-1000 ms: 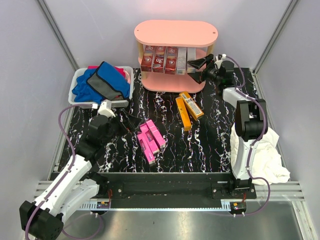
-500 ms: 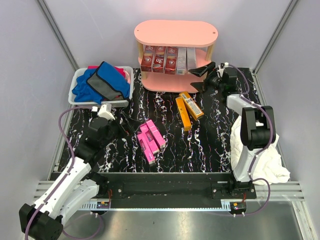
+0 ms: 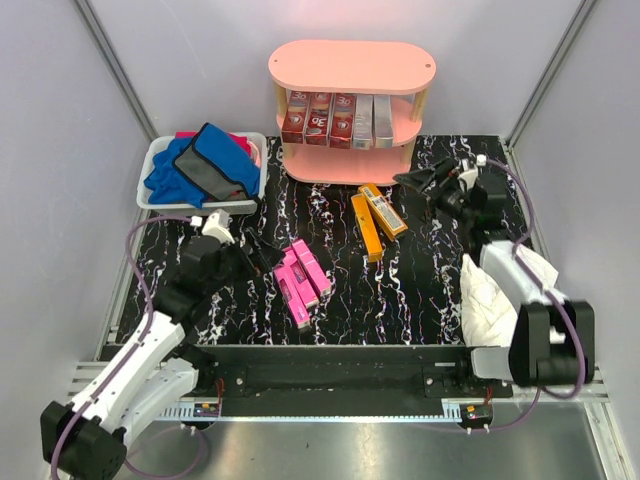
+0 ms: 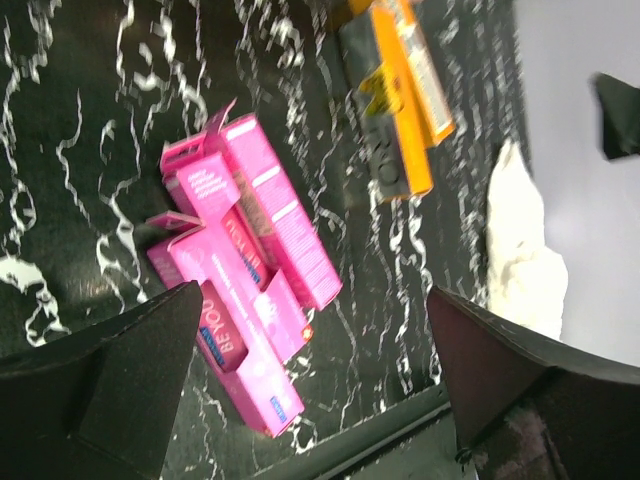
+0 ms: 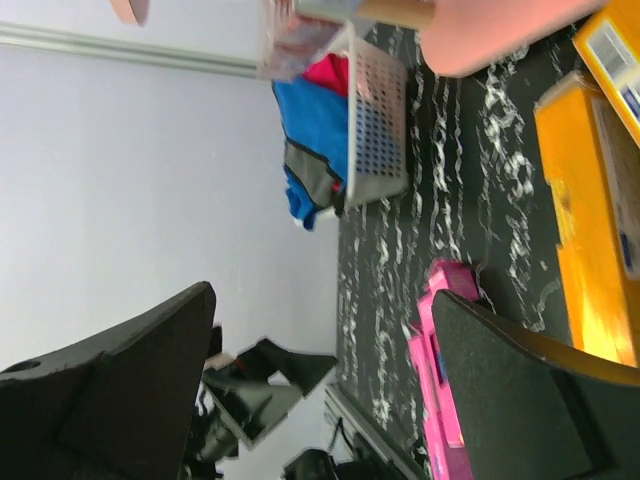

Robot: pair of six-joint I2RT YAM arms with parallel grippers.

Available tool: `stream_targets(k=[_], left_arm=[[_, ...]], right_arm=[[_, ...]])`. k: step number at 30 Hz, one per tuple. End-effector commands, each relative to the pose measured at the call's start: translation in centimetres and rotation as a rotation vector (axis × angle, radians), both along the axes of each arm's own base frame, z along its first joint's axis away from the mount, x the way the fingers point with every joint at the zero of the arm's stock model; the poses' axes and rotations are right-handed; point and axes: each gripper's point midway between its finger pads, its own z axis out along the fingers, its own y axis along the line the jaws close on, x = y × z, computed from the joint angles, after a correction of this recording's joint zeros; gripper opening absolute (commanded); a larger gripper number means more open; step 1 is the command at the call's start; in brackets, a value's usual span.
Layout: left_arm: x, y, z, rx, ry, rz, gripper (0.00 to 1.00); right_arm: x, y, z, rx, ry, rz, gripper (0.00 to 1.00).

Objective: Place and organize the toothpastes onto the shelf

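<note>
The salmon-pink shelf stands at the back with several dark red and silver-grey toothpaste boxes upright on its middle tier. Several bright pink boxes lie in a loose pile mid-table and show in the left wrist view. Orange boxes lie in front of the shelf, seen in the right wrist view. My left gripper is open and empty just left of the pink pile. My right gripper is open and empty, right of the shelf's base, above the table.
A white bin holding blue and grey cloths sits at the back left. A white cloth lies by the right arm's base. The table is black marble-patterned, with grey walls on three sides.
My right gripper has pulled back from the shelf's middle tier, moving right and toward me, empty. My left gripper has edged right toward the pink boxes.
</note>
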Motion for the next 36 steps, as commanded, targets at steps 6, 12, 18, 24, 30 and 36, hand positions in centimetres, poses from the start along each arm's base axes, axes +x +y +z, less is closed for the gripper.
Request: stream_targets(k=[6, 12, 18, 24, 30, 36], left_arm=[[-1.3, -1.6, -7.3, 0.076, 0.234, -0.092, 0.9], [-2.3, -1.9, -10.1, 0.115, 0.282, -0.098, 0.82], [-2.0, -2.4, -11.9, 0.105, 0.298, -0.103, 0.8], [-0.8, -3.6, -12.6, 0.121, 0.319, -0.127, 0.73], [-0.1, -4.9, -14.7, 0.166, 0.378, -0.16, 0.64], [0.2, -6.4, -15.6, 0.176, 0.39, -0.189, 0.5]], right_arm=[[-7.8, -2.5, -4.4, -0.23, 0.023, -0.094, 1.0], [-8.1, -2.1, -4.3, -0.233, 0.032, -0.058, 1.0], [-8.0, -1.8, -4.9, -0.219, 0.048, -0.035, 1.0], [-8.0, -1.8, -5.0, -0.218, 0.048, -0.036, 1.0], [-7.9, -1.8, -5.1, -0.218, 0.052, -0.034, 1.0], [-7.8, -1.6, -5.5, -0.22, 0.06, -0.021, 1.0]])
